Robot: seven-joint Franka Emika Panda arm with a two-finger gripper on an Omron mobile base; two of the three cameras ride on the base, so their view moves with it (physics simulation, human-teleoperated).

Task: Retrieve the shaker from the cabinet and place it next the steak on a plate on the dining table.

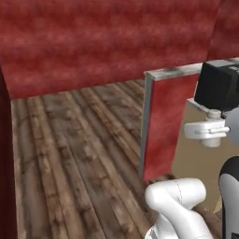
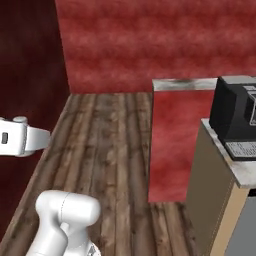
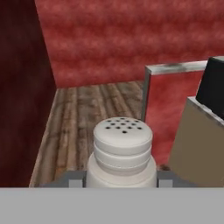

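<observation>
The shaker (image 3: 122, 144) stands upright close in the hand view, pale, with a ribbed round cap dotted with dark holes. My gripper (image 3: 120, 180) is shut on its lower body, one grey fingertip (image 3: 74, 179) on each side. The arm's white wrist (image 1: 205, 130) hangs at the right edge of the left base view and shows again at the left edge (image 2: 20, 136) of the right base view. A tan-sided counter (image 2: 212, 195) with a pale marbled top is not part of the dining table. The cabinet, steak and plate are out of view.
A red partition (image 1: 163, 126) with a grey top edge stands ahead to the right. A black appliance (image 2: 235, 120) sits on the counter beside it. Wooden floor (image 1: 70, 149) stretches ahead to a red back wall (image 2: 150, 45). A dark red wall (image 2: 25, 75) closes the left.
</observation>
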